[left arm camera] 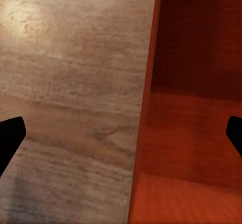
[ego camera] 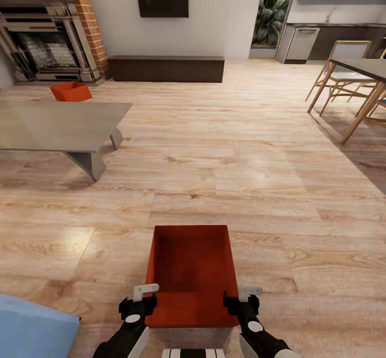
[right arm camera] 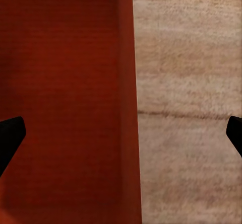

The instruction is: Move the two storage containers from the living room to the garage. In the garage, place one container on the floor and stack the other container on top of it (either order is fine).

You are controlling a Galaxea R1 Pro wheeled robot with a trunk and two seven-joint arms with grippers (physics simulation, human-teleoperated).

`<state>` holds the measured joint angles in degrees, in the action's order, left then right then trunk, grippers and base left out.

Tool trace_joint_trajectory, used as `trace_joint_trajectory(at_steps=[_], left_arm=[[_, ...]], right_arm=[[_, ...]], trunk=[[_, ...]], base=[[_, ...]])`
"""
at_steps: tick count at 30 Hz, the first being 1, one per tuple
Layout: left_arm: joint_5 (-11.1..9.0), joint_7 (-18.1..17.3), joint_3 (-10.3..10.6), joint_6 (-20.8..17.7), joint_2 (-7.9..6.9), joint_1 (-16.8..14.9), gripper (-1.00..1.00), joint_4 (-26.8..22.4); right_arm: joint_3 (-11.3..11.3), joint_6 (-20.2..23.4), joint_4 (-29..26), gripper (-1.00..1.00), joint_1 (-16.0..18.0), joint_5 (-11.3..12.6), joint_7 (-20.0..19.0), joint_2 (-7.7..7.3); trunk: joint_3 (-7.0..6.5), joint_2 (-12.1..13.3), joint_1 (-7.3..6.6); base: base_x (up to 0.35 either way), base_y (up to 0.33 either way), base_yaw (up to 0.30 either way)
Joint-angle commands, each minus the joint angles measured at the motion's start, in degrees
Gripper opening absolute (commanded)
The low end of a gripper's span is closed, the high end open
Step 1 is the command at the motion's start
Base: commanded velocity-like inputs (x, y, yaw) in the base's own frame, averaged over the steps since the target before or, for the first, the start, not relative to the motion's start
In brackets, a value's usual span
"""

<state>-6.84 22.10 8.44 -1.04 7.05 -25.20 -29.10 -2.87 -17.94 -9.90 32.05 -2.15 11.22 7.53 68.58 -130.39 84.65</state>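
Head view: wood-plank floor [ego camera: 225, 149], brick fireplace [ego camera: 48, 31]

The light wood-plank floor [ego camera: 225, 149] shows grained boards with a soft sheen. The near red-orange rectangular bin [ego camera: 192, 272] looks like smooth matt plastic. The red brick fireplace [ego camera: 86, 20] looks rough; the low grey table [ego camera: 59, 125] is matt.

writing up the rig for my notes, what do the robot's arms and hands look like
Both arms are glossy black with white panels and a round white disc near each wrist. The left hand and right hand each have a black body and pale grey, flat, angular fingers. In the wrist views the fingertips look plain black. No cables or markings show.
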Motion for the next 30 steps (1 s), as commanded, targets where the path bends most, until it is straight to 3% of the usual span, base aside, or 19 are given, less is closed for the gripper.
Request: trace_joint_trajectory(at_steps=[1,30], left_arm=[[-0.59,0.48,0.49,-0.11,-0.07,-0.02,1.00,-0.05],[0.22,-1.24,1.18,0.00,-0.28,-0.02,1.00,1.39]], right_arm=[[-0.30,-0.06,0.06,1.00,0.03,-0.22,0.47,-0.01],[-0.30,-0.17,0.32,1.00,0.03,-0.17,1.00,0.07]], trunk=[[0.04,-0.01,-0.01],[0.04,-0.01,-0.01]], base=[[0.000,0.000,0.000],[0.000,0.000,0.000]])
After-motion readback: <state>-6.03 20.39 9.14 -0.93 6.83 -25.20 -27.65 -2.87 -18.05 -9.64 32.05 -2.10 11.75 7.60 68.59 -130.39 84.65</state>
